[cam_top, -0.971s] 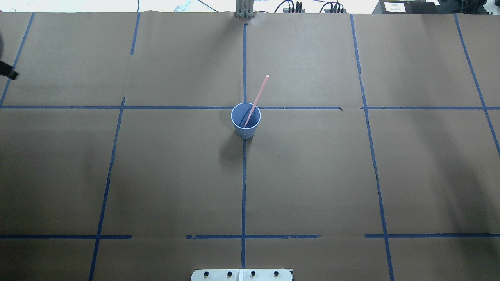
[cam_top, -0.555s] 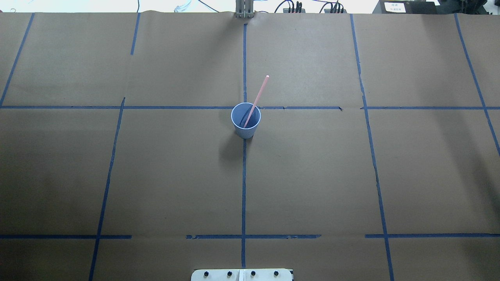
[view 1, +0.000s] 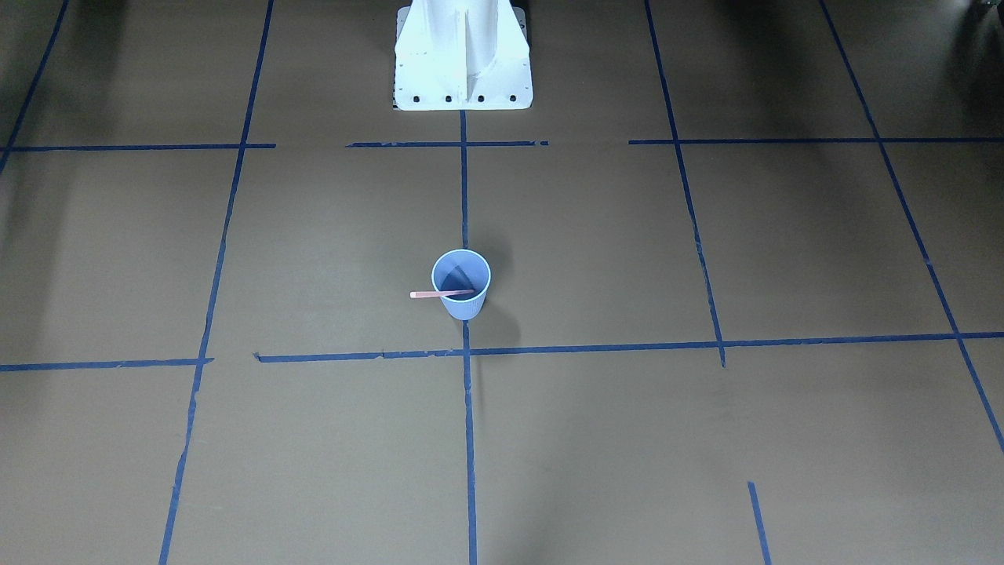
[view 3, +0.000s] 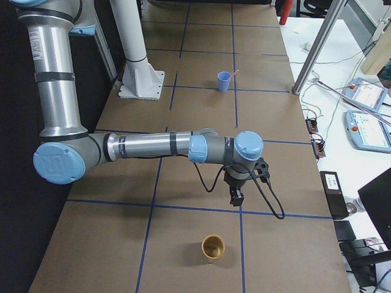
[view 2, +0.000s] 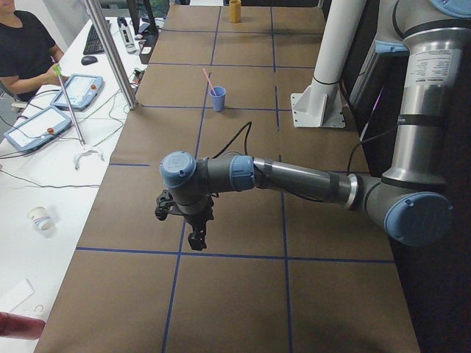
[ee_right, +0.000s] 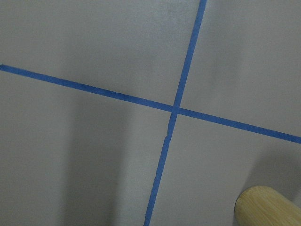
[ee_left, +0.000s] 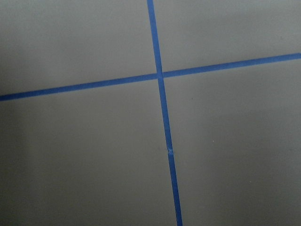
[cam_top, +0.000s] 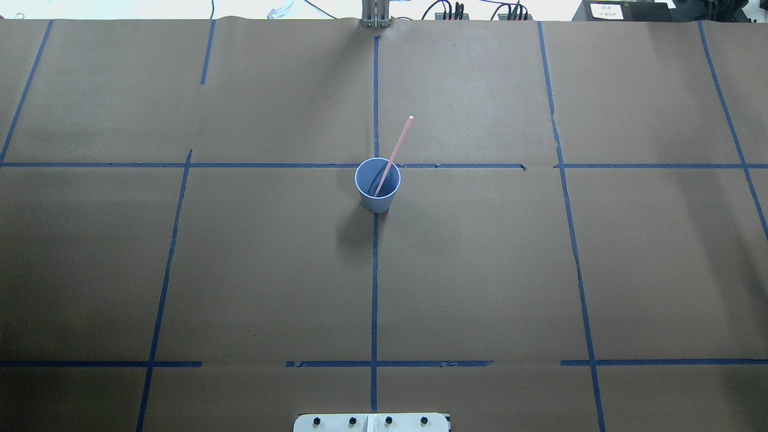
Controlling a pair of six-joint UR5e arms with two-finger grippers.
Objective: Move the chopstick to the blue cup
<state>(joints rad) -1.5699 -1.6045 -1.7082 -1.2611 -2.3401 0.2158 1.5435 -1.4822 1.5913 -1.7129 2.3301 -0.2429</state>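
The blue cup [cam_top: 377, 187] stands upright at the middle of the table, where two tape lines cross. The pinkish-red chopstick [cam_top: 399, 143] stands in it, leaning over the rim toward the far right. Both also show in the front view, cup [view 1: 464, 304] and chopstick [view 1: 427, 295]. My left gripper [view 2: 197, 239] shows only in the left side view, hanging over the table far from the cup. My right gripper [view 3: 236, 198] shows only in the right side view, also far from the cup. I cannot tell whether either is open or shut.
A wooden cup [view 3: 213, 247] stands on the table near my right gripper and shows in the right wrist view [ee_right: 263, 207]. The white robot base [view 1: 463, 55] is at the table's near edge. An operator [view 2: 22, 44] sits by tablets beyond the table's far side.
A dark part of the left arm at the overhead view's left edge has moved out of view. The cup and the chopstick have not moved.
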